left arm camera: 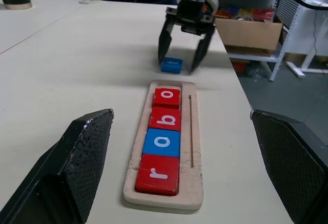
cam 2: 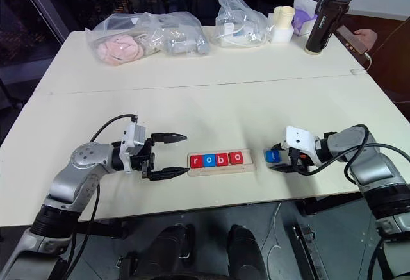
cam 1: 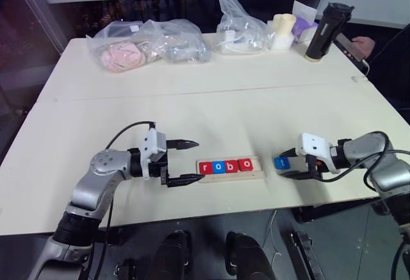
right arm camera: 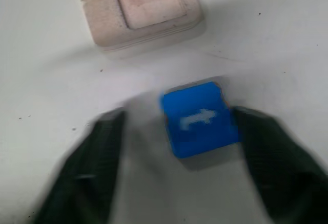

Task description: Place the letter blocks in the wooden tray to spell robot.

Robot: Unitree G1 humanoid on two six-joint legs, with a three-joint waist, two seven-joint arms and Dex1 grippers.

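Observation:
The wooden tray [cam 1: 258,165] lies near the table's front edge with four letter blocks in it: a red r [cam 1: 206,167], a blue o [cam 1: 218,166], a red b [cam 1: 232,165] and a red o [cam 1: 245,164]. Its right-hand slot is bare. A blue t block [cam 1: 282,162] lies flat on the table just right of the tray. My right gripper [cam 1: 288,164] points down over it, fingers [right arm camera: 102,152] on either side, one close against the block [right arm camera: 200,119], the other a little apart. My left gripper [cam 1: 194,161] is wide open, level, at the tray's left end.
Clear plastic bags [cam 1: 150,44] lie along the table's far side, with a pale cup [cam 1: 283,29] and a black bottle [cam 1: 327,31] at the far right. A person's hand [cam 1: 364,44] rests there beside a power strip. The front edge [cam 1: 211,213] runs just below the tray.

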